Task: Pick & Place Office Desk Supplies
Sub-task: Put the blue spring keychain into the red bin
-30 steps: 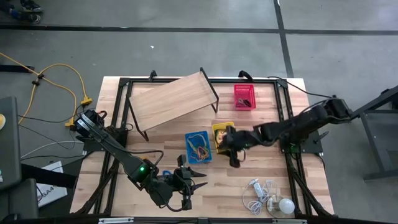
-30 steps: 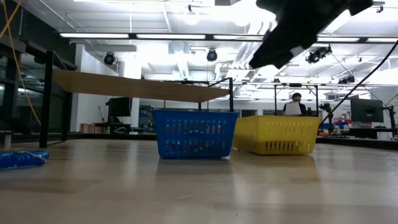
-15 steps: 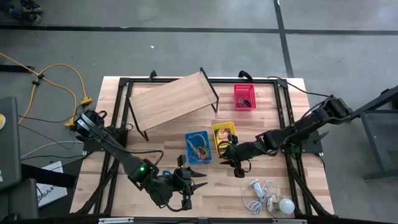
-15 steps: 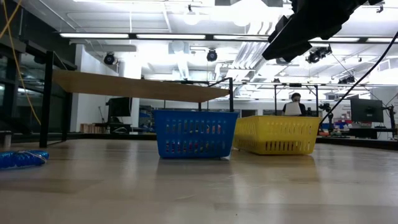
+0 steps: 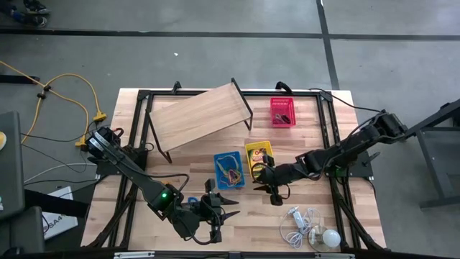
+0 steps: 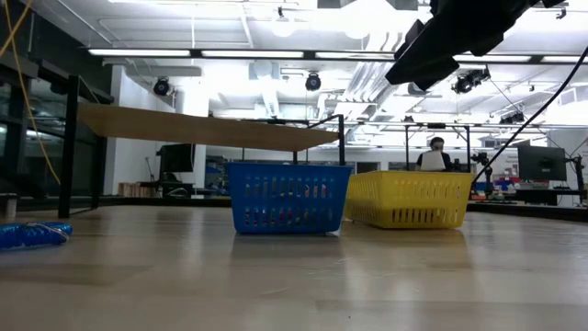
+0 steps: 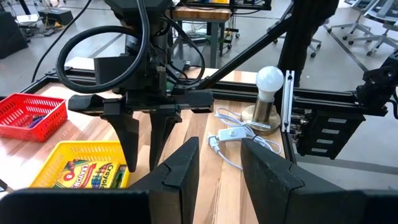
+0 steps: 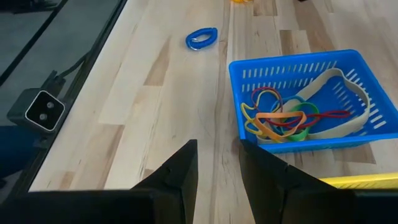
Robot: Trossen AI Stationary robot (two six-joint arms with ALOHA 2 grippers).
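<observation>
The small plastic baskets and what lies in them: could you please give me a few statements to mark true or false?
1. The small blue plastic basket holds a tangle of coloured rubber-band loops. True.
2. The small yellow-green crayon box lies in the red plastic basket. False: it lies in the yellow plastic basket.
3. A single blue rubber-band loop lies on the bare wooden table, outside the blue basket. True.
4. The right gripper grips the white round bulb. False: its fingers are apart and empty, near the yellow basket, and the bulb stands at the table's near edge.
5. The left gripper is over the red basket. False: it waits near the front edge.
</observation>
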